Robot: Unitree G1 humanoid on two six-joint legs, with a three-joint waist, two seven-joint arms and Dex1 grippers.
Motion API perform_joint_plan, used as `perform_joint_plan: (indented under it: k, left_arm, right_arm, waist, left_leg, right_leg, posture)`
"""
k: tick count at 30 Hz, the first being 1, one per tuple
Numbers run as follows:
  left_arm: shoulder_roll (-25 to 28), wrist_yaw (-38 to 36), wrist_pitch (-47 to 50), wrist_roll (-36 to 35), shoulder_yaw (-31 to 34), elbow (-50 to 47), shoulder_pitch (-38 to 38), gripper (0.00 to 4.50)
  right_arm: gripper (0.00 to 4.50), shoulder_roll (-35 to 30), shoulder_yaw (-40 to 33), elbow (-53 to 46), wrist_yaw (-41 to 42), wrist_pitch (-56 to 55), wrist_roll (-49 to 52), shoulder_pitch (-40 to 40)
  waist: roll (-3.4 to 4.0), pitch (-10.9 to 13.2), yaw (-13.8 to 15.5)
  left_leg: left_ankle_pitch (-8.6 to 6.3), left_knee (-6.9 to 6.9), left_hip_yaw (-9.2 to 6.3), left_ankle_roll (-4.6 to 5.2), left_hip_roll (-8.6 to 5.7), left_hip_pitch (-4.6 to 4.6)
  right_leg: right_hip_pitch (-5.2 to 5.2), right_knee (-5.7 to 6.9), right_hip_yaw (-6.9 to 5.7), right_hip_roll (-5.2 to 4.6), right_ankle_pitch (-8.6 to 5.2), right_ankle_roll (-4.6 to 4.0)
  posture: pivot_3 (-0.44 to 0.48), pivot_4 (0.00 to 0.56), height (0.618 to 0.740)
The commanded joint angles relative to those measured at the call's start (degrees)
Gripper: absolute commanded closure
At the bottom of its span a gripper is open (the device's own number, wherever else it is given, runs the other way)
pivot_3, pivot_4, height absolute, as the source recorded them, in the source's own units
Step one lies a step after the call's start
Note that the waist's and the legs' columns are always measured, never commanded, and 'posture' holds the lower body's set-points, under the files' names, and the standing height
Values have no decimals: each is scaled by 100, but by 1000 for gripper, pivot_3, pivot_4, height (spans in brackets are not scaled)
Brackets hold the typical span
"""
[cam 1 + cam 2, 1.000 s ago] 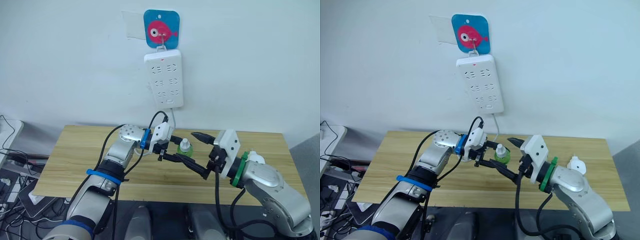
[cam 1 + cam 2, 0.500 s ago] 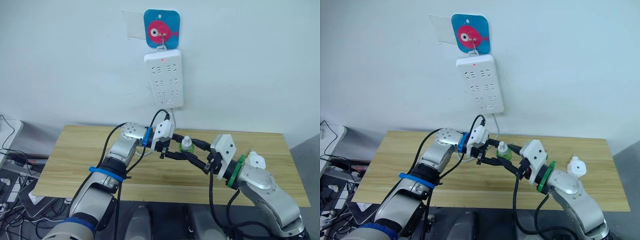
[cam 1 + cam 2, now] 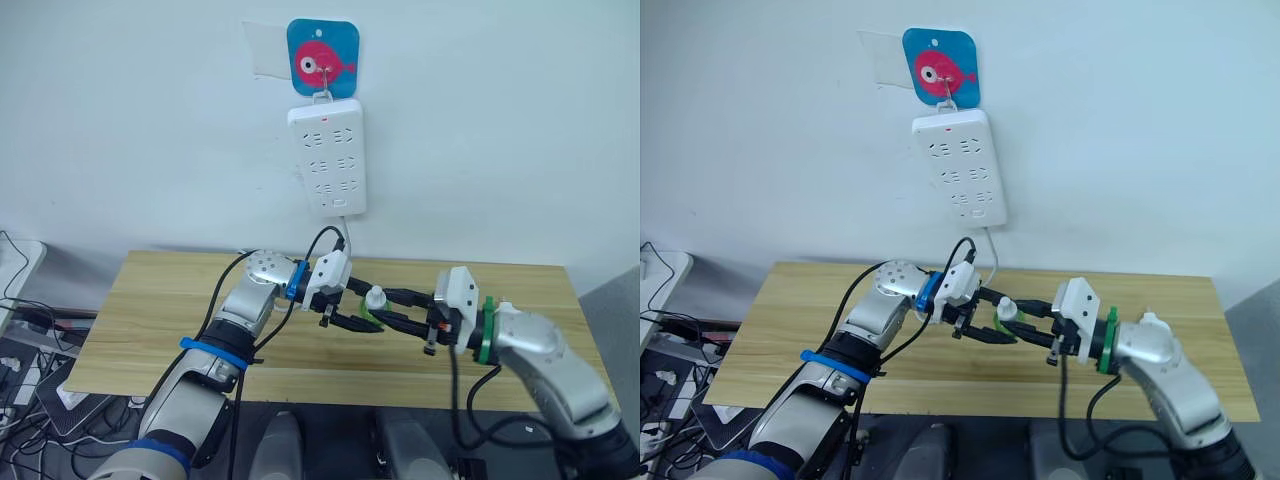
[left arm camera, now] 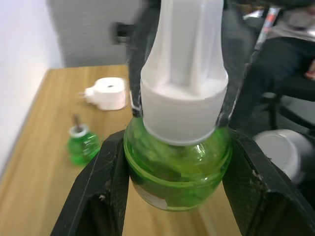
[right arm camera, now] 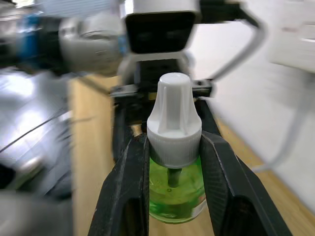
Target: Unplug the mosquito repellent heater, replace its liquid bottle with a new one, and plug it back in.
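Observation:
A green liquid bottle (image 3: 372,303) with a white cap (image 5: 173,128) hangs above the table's middle, between both grippers. My left gripper (image 4: 177,162) is shut on its green body. From the opposite side, my right gripper (image 5: 173,147) is shut on the white cap, one finger pressed against each side. The mosquito repellent heater (image 4: 109,93), white with a round hole on top, lies unplugged on the table to the right of the bottle. A second small green bottle (image 4: 82,145), uncapped with a dark wick, stands on the wood near the heater.
A white power strip (image 3: 327,155) hangs on the wall from a blue fish hook (image 3: 322,60), its cable dropping to the wooden table (image 3: 150,300). Cables and boxes lie on the floor at the left.
My right gripper shut its wide-open fingers on the white cap. The left gripper kept its hold on the bottle, shifting slightly right.

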Motion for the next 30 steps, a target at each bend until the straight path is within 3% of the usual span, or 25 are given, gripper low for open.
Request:
perform_joint_plan:
  k: [1,6,11,16,22,30]
  left_arm:
    - [277,-318,-37,-109,55,-261,120,2239]
    - [341,-313,98,-156,30,-469,199,2239]
    - [278,-65,99,-123,121,-349,170,2239]
    - [208,199,10,-77,218,-106,84,2239]
    - [99,423,15,-66,268,-56,116,2239]
    - [30,530,56,-47,227,-34,127,2239]
  right_arm:
    - [3462,-175,318,532,1681,-217,365,-881]
    - [3462,124,597,1342,2157,-117,222,-1898]
    - [1705,-121,292,1151,2153,230,394,-1752]
    - [42,-640,-449,135,1506,680,613,-674]
    - [42,-262,-1169,-1251,-496,1490,801,55]
    - [42,326,-755,-2054,-1848,2237,803,-209]
  waist:
    - [0,0,-35]
    - [-3,3,-22]
    - [-4,4,104]
    - [-5,5,215]
    - [-5,5,64]
    - [-4,4,-5]
  left_leg:
    - [0,-1,1,0,0,2]
    - [0,-4,-8,1,6,0]
    - [-1,-3,-10,2,-1,-11]
    - [-1,-3,-18,2,-10,-22]
    - [-1,-3,-7,2,-5,-11]
    - [0,-1,-8,0,0,-6]
  right_leg:
    - [0,2,1,0,1,-1]
    - [-1,1,-7,3,0,-4]
    - [-3,-11,-11,-8,0,-5]
    - [-2,-27,-22,-19,0,-4]
    - [-2,-11,-9,-13,1,-3]
    - [-3,2,-7,-4,1,-3]
  posture:
    - [-9,225,740]
    - [14,229,740]
    - [6,226,740]
    - [-20,218,740]
    - [-48,208,740]
    - [-72,198,740]
